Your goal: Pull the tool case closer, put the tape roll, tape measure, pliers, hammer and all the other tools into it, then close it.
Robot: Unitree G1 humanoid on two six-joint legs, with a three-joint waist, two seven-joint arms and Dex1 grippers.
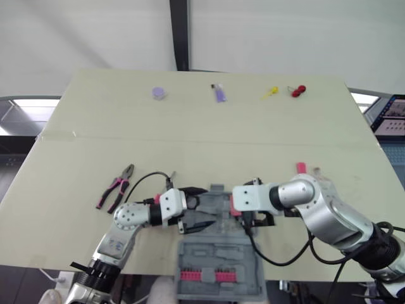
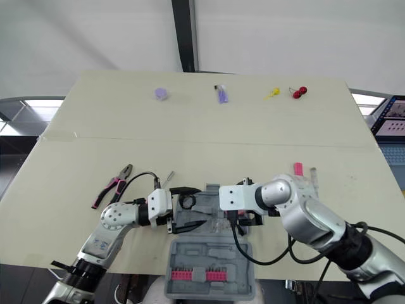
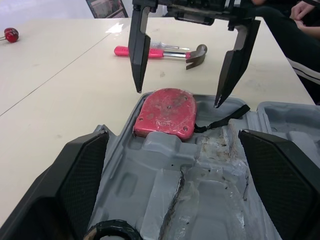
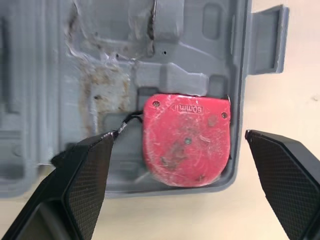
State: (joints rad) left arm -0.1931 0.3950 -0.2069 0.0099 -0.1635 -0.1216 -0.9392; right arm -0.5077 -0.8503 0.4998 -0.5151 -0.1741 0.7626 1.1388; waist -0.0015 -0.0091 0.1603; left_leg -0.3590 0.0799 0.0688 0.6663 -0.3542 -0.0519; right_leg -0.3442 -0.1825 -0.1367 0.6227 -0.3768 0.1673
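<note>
Tool case (image 1: 218, 269) open, bottom centre of head view. Red tape measure (image 4: 186, 145) sits in its corner compartment, directly below right gripper (image 4: 180, 135), fingers wide apart, empty. Left gripper (image 1: 199, 208) likewise spread. Hammer (image 3: 150, 51) centre right, handle pointing up-frame, nearer right arm.

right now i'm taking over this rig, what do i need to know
Left gripper: open, over the left end of the tool case.
Right gripper: open, poised above the tape measure.
Tool case: open, at the near table edge. The tape measure lies in its pocket. The tape roll is by the left gripper; cannot tell if it is seated.
Done: case close, tape measure in.
To do: pliers on the table left of the case, hammer to its right, then close.
</note>
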